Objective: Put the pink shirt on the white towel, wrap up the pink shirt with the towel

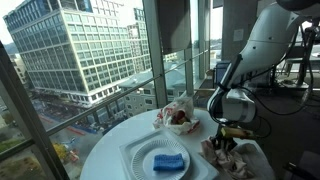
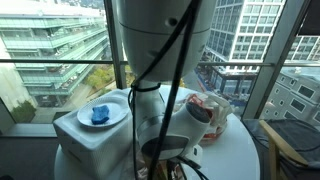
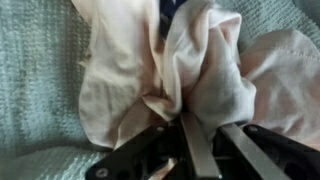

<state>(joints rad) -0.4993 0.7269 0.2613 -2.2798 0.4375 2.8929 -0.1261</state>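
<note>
Beside the tall window, the round white table (image 1: 112, 140) has bare room along its left edge. Near the front sits a white plate (image 1: 138, 158) holding a blue sponge (image 1: 168, 161). Farther back, a crumpled bundle (image 1: 178, 117) holds something red, perhaps food. At the table's right edge the gripper (image 3: 183, 122) is pressed together, pinching a gathered fold of the pink shirt (image 3: 190, 60), which lies on the white towel (image 3: 35, 90).

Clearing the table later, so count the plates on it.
1. A white plate holding a blue object, on the tall white box at the round table edge, seen in both exterior views. The arm may hide others.
</note>
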